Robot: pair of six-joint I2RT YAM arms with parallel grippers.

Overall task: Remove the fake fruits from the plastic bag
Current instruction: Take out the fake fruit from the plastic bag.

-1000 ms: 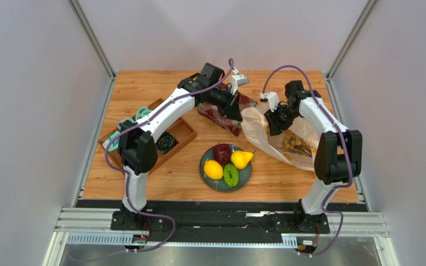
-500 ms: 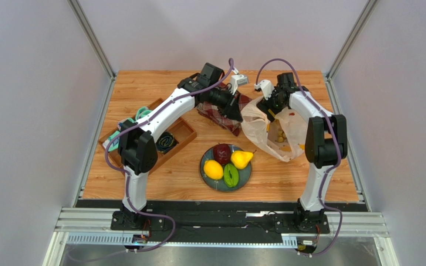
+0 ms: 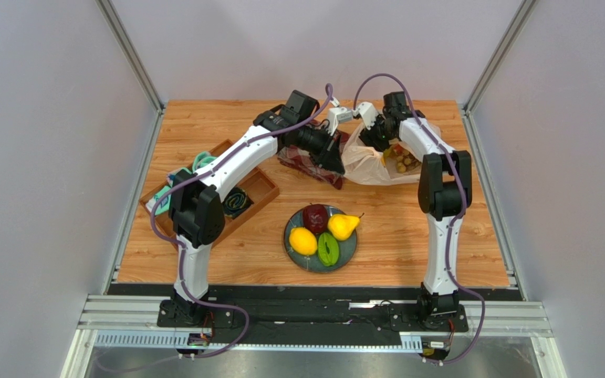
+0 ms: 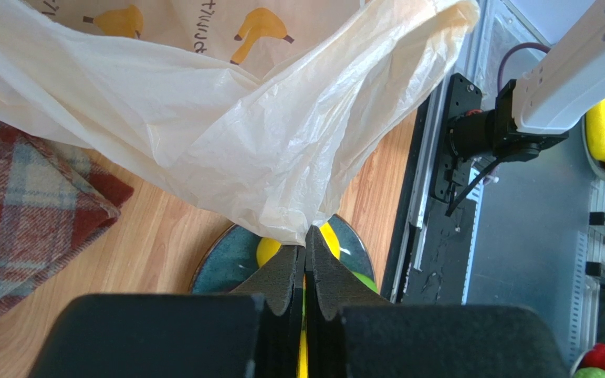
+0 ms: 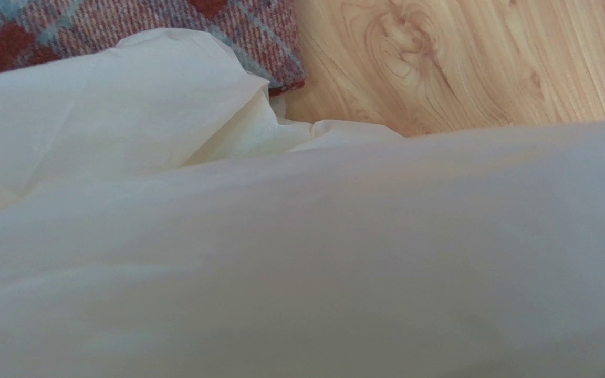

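Left gripper (image 4: 307, 250) pinches a fold of the plastic bag (image 4: 227, 134), jaws closed; right gripper (image 3: 370, 138) sits at the bag's mouth, open or closed I cannot tell; grape bunch (image 3: 401, 162) lies inside.

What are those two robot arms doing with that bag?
They are emptying the plastic bag. The left claw pinches the bag's edge, and the right claw is pressed against the bag. Four fake fruits lie on the plate; a grape bunch shows through the bag.
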